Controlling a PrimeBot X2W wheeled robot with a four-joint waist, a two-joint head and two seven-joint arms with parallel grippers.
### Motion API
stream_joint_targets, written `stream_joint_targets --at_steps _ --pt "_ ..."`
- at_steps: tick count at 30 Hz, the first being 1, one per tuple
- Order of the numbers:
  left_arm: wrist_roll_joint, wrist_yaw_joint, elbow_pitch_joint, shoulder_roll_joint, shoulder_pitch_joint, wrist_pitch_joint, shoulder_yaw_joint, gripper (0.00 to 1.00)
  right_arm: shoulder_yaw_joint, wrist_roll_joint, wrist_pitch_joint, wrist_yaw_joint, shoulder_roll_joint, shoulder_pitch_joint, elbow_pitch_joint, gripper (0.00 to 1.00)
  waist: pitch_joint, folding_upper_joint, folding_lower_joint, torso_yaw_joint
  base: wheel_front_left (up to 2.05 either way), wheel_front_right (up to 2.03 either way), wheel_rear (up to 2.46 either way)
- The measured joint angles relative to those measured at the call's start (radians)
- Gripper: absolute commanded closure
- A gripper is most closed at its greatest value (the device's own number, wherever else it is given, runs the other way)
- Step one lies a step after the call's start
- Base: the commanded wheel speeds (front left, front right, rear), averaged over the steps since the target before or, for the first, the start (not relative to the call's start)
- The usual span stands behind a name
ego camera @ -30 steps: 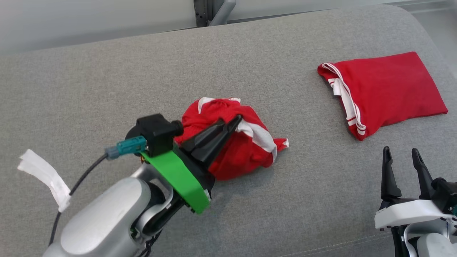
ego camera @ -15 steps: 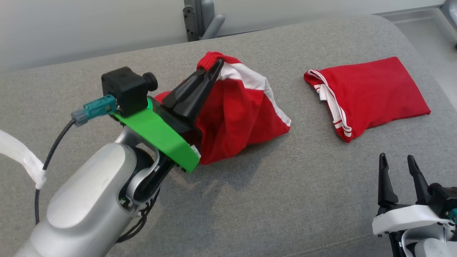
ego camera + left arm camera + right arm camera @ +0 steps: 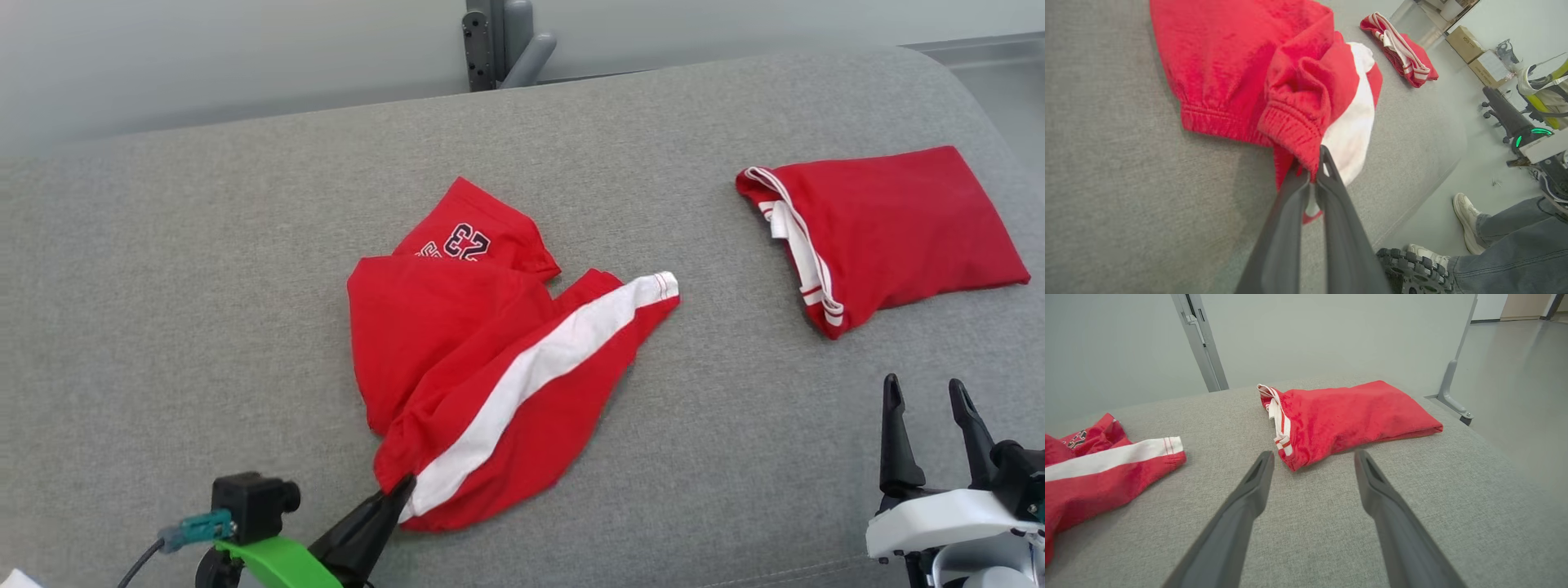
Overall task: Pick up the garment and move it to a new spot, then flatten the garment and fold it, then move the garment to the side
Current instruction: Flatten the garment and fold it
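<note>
A crumpled pair of red fabric shorts with a broad white side stripe and a number 23 (image 3: 490, 359) lies in the middle of a wide grey upholstered surface (image 3: 204, 286), partly spread, with one leg reaching toward the right.

The left gripper (image 3: 402, 488) enters from the bottom edge of the head view, low over the surface and angled up and to the right. Its two dark fingers are pressed together, pinching the near end of the shorts at the gathered elastic waistband; the left wrist view shows the ribbed red band bunched between the tips. A green bracket (image 3: 282, 563) and a small black camera block (image 3: 249, 506) sit on its wrist.

The right gripper (image 3: 924, 384) rests at the lower right, well apart from the shorts, fingers pointing away from the robot. Its fingers are spread wide and hold nothing.

A second red garment with white trim, folded into a neat rectangle (image 3: 890, 229), lies at the far right of the surface.
</note>
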Motion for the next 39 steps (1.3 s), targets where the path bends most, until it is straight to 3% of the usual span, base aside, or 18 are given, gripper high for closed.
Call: stream_joint_targets --at_steps 4,10,12,17,20,21,24,25,26,27,28,36,39 --pt "-0.027 -0.009 0.054 0.001 0.032 -0.047 0.017 1.00 -0.003 -0.019 0.000 0.000 0.000 0.001 0.003 0.00 0.003 0.0000 0.0000 0.040 0.00 0.00 0.00" --pt "-0.021 -0.025 0.151 -0.046 0.010 -0.083 0.013 0.99 -0.004 -0.035 0.000 0.000 0.000 -0.001 0.006 0.00 0.002 0.0000 0.0000 0.103 0.00 0.00 0.00" --pt "-0.011 -0.029 0.188 -0.061 -0.006 -0.093 0.011 0.79 -0.003 -0.038 0.000 0.000 0.000 -0.002 0.007 0.00 0.001 0.0000 0.0000 0.123 0.00 0.00 0.00" --pt "-0.006 -0.043 0.244 -0.093 -0.026 -0.107 -0.005 0.59 -0.005 -0.042 0.000 0.000 0.000 -0.002 0.011 0.00 -0.003 0.0000 0.0000 0.163 0.00 0.00 0.00" --pt "-0.003 -0.047 0.271 -0.095 -0.030 -0.112 -0.012 0.27 -0.008 -0.043 0.000 0.000 0.000 -0.002 0.011 0.00 -0.007 0.0000 0.0000 0.179 0.00 0.00 0.00" --pt "0.002 -0.049 0.280 -0.095 -0.030 -0.118 -0.016 0.24 -0.009 -0.044 0.000 0.000 0.000 -0.001 0.011 0.00 -0.009 0.0000 0.0000 0.183 0.00 0.00 0.00" --pt "0.007 -0.051 0.301 -0.094 -0.031 -0.122 -0.019 0.34 -0.011 -0.044 0.000 0.000 0.000 0.000 0.011 0.00 -0.012 0.0000 0.0000 0.190 0.00 0.00 0.00" --pt "0.011 -0.051 0.310 -0.095 -0.032 -0.126 -0.020 0.31 -0.012 -0.044 0.000 0.000 0.000 0.001 0.011 0.00 -0.013 0.0000 0.0000 0.193 0.00 0.00 0.00" --pt "0.015 -0.051 0.322 -0.095 -0.034 -0.128 -0.021 0.23 -0.013 -0.045 0.000 0.000 0.000 0.001 0.011 0.00 -0.013 0.0000 0.0000 0.197 0.00 0.00 0.00" --pt "0.019 -0.051 0.333 -0.095 -0.038 -0.131 -0.023 0.03 -0.014 -0.047 0.000 0.000 0.000 0.001 0.012 0.00 -0.014 0.0000 0.0000 0.200 0.00 0.00 0.00" --pt "0.021 -0.051 0.341 -0.096 -0.042 -0.136 -0.022 0.00 -0.015 -0.049 0.000 0.000 0.000 0.001 0.012 0.00 -0.015 0.0000 0.0000 0.203 0.00 0.00 0.00" --pt "0.042 -0.053 0.378 -0.106 -0.052 -0.158 -0.020 0.00 -0.025 -0.053 0.000 0.000 0.000 0.002 0.016 0.00 -0.024 0.0000 0.0000 0.224 0.00 0.00 0.00" --pt "0.084 -0.024 0.364 -0.103 -0.051 -0.170 0.010 0.00 -0.031 -0.060 0.000 0.000 0.000 0.004 0.010 0.00 -0.028 0.0000 0.0000 0.234 0.00 0.00 0.00"
